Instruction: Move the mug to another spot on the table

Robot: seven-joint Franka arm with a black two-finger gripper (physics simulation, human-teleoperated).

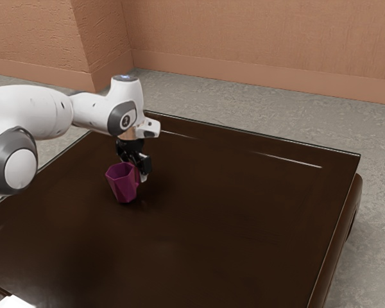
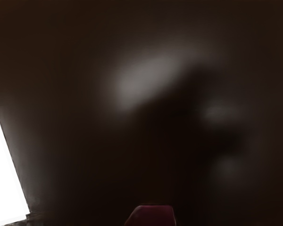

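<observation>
Terracotta walls (image 1: 244, 32) back a dark, glossy counter (image 1: 244, 212), where the magenta mug (image 1: 122, 182) appears to stand toward the exterior view's left, with the arm's hand (image 1: 141, 169) down at its handle. Whether that hand has closed on the handle cannot be told. A hold on the thin handle risks the mug swinging, slipping free or toppling once carried.

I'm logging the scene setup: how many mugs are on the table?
1. The purple mug is at the dark table, toward the exterior view's left, with the gripper at its handle. Nothing on the table looks able to hide another.
</observation>
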